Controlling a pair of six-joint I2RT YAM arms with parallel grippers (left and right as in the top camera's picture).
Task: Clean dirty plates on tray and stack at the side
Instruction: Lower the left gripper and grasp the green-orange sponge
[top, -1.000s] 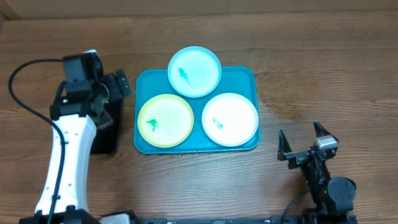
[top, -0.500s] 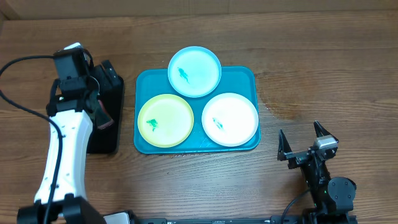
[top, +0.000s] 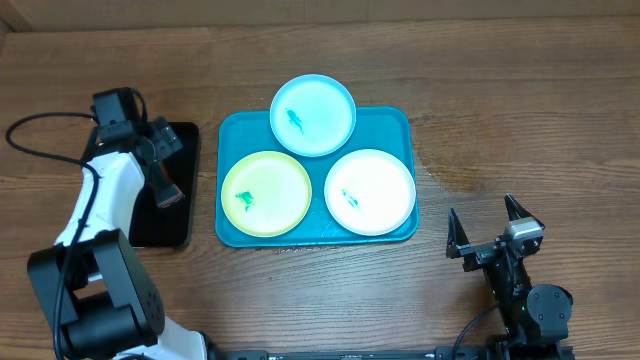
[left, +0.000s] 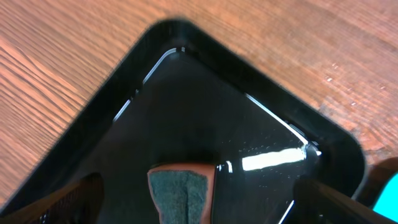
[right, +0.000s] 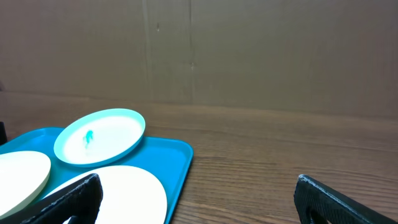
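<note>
Left pincer (left: 199, 186) open, my fingers wide, hanging low over the black tray (top: 190, 215) near the table's (top: 520, 100) left edge. Sponge (left: 179, 196) lies in that tray between my fingers, touching neither. Wet shine on the black tray's floor.

Right pincer (top: 480, 207) open too, fingers spread, by the near right corner, well apart from everything, gripping nothing.

Tray (top: 400, 125), teal, sits mid-table, just right of the black tray. I count all three plates on it:
- Blue plate (top: 313, 115) at the far side, resting on the far rim and overhanging it toward the table's far edge.
- Green plate (top: 266, 194) at the near left.
- White plate (top: 370, 192) at the near right, close beside the green plate, both inside the rim.

Each plate has a small green smear near its middle
</note>
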